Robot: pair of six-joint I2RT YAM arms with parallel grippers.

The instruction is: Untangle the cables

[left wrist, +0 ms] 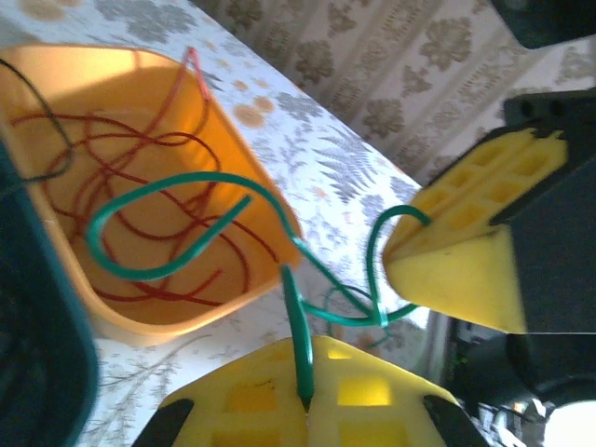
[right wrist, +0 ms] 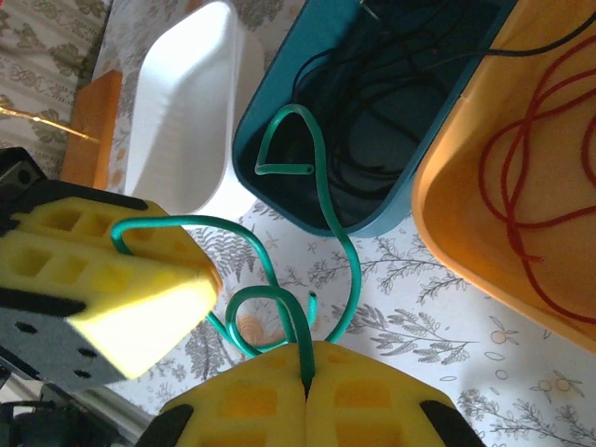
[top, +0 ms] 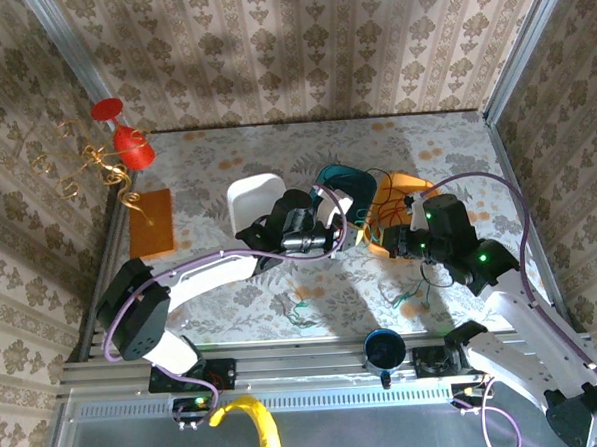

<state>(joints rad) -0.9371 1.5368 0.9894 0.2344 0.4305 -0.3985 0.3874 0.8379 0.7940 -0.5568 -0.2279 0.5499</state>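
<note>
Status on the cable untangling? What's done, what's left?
Done: red cables lie in the orange bin, black cables in the teal bin. In hand: left end effector and right end effector are shut on the green cable, looped between them. Left: straighten it and bin it, probably the white bin.

Three containers stand in a row at mid-table: a tray on the left, a middle tub, and a right tub. A board lies left of the tray. Coiled cables lie in the middle tub, further cables in the right tub. Just before the tubs, a single cable is strung from the left gripper to the right gripper. A cup stands at the near edge, between the arm bases.
</note>
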